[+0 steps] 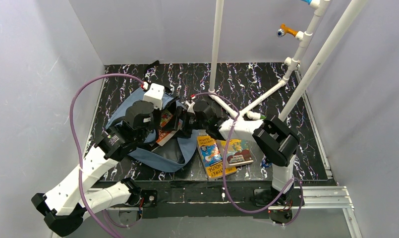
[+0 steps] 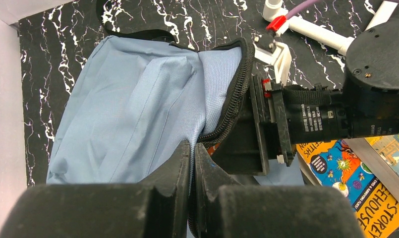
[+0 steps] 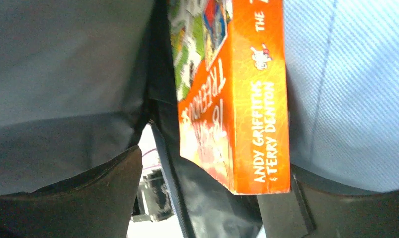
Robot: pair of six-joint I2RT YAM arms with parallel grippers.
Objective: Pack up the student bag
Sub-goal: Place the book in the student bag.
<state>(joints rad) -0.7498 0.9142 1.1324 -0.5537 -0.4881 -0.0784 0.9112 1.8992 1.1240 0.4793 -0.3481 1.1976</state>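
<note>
The student bag (image 2: pixel 128 114) is matt woven cloth; the orange book (image 3: pixel 237 114), between the jaws of the right gripper (image 3: pixel 212 208), has a glossy paper cover.

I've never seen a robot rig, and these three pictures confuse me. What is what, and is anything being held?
Two robot arms are bolted at the near edge of a table. The wide picture looks down from above; the other two come from a camera on each wrist. The left gripper is shut on the edge of the student bag. The right gripper reaches inside it, fingers apart, with an orange book just beyond them, apparently not gripped. A blue-and-yellow book and a yellow book lie on the table beside the bag.
</note>
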